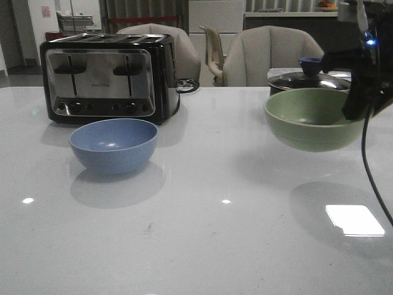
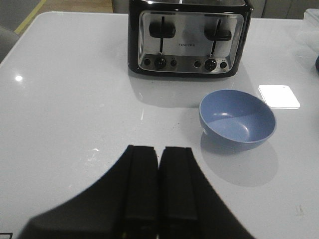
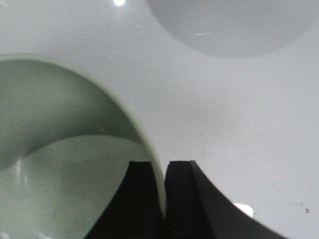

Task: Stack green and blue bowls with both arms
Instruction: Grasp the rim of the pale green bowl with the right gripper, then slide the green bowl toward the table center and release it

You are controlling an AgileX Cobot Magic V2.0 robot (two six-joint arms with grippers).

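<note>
The blue bowl (image 1: 113, 144) stands upright and empty on the white table left of centre, in front of the toaster; it also shows in the left wrist view (image 2: 238, 116). My right gripper (image 1: 356, 104) is shut on the right rim of the green bowl (image 1: 311, 118) and holds it in the air above the table at the right. In the right wrist view, one finger is inside the green bowl (image 3: 60, 149) and one outside, at the gripper (image 3: 163, 167). My left gripper (image 2: 159, 152) is shut and empty, above the table, apart from the blue bowl.
A black and silver toaster (image 1: 107, 77) stands at the back left. A dark saucepan with a glass lid (image 1: 307, 80) stands behind the green bowl. A thin black cable (image 1: 368, 166) hangs from the right arm. Chairs stand behind the table.
</note>
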